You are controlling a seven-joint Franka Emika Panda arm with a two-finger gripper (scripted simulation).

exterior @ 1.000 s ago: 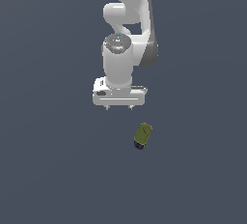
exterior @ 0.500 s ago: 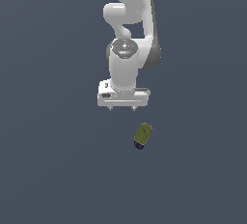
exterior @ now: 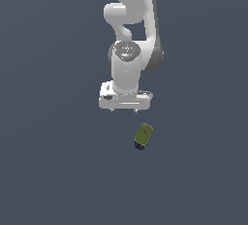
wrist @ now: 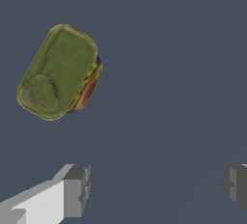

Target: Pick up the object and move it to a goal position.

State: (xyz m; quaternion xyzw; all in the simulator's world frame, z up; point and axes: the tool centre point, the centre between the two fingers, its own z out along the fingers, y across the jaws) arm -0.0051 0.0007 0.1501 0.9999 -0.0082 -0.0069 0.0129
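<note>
Since the earlier frame, your end effector has shifted slightly toward the exterior view's right, nearer the can; the can has not moved. Its fingers stand wide apart, gripping nothing. The can lies flat on the worktop, olive top up, just beyond the end effector and clear of both fingers.

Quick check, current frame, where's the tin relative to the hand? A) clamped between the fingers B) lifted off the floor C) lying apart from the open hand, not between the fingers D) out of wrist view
C: in the wrist view the tin can lies clear of the two spread fingers, and the hand holds nothing.
</note>
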